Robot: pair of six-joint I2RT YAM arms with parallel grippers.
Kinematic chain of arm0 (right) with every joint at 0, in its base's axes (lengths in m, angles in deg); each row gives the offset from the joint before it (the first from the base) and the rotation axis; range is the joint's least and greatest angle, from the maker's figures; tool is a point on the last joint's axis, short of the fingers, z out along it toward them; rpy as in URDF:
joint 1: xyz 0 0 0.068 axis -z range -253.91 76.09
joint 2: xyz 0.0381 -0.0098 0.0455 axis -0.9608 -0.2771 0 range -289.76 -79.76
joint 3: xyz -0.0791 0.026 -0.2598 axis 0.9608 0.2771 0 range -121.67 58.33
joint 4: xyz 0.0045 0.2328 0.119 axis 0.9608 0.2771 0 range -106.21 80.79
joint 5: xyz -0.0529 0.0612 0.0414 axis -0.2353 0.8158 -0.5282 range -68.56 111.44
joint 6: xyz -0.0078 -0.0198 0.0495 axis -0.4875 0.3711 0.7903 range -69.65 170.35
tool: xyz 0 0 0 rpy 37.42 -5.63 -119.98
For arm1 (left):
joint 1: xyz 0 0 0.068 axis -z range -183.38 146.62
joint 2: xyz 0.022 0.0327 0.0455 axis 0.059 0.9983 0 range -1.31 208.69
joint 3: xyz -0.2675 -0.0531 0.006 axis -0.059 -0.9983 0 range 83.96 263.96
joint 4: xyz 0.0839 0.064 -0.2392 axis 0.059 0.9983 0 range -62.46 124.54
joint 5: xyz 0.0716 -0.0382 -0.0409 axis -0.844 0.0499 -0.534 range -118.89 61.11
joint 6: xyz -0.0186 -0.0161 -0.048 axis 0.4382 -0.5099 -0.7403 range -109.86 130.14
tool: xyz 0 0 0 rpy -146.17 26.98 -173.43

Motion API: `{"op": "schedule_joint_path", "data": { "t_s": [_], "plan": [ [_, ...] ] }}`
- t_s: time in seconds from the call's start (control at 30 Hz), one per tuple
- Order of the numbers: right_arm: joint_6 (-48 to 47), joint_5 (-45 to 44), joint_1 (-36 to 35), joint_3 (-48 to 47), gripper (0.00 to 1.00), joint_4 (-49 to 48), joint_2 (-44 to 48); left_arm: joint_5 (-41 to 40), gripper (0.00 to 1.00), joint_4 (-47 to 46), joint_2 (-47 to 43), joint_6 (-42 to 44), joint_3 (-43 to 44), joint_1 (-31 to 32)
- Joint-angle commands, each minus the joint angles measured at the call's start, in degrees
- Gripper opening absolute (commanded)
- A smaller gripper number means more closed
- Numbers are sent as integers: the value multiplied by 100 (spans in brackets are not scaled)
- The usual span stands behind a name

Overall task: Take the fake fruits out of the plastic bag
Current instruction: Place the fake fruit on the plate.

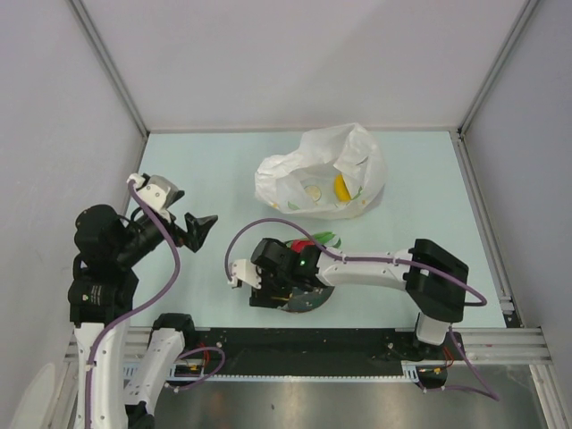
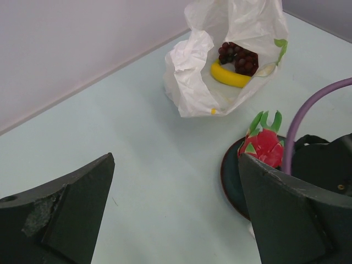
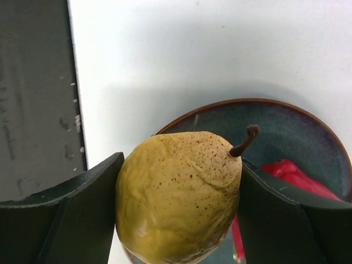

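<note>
Right gripper [image 3: 181, 165] is clamped on the round yellow fruit [image 3: 176, 209]. Both dark fingers [image 3: 60, 220] press its sides, and its brown stem points up and away. The fruit hangs over the near rim of the dark blue-green plate [image 3: 286, 129]; whether its underside touches the plate cannot be told.

The dragon fruit [image 2: 263, 146] is out of the bag and lies on the far part of the plate, green tips up. In the right wrist view only a strip of its red skin shows beside the gripper finger.

The plastic bag [image 1: 322, 174] sits at the far middle of the table [image 1: 206, 170], a small gap beyond the plate, its mouth gaping toward the left arm. Two fruits lie inside it: the yellow banana [image 2: 228, 76] at the mouth, and the dark grape bunch [image 2: 237, 58] touching it just behind.

Left gripper [image 1: 198, 229] hangs above the table's left side, jaws spread wide and nothing between them, aimed toward the bag and plate. A purple cable [image 2: 300, 118] crosses its view near the right finger.
</note>
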Motion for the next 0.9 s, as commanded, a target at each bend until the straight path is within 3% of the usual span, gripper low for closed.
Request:
{"op": "schedule_joint_path", "data": {
  "t_s": [0.0, 0.73, 0.87],
  "plan": [
    [99, -144, 150, -319, 56, -263, -253, 324, 100, -220, -41, -166, -11, -62],
    [20, -407, 317, -741, 69, -465, -913, 588, 100, -334, -147, -281, -186, -106],
    [-24, -513, 282, -741, 82, -509, -966, 640, 100, -360, -147, -316, -222, -106]
  ]
}}
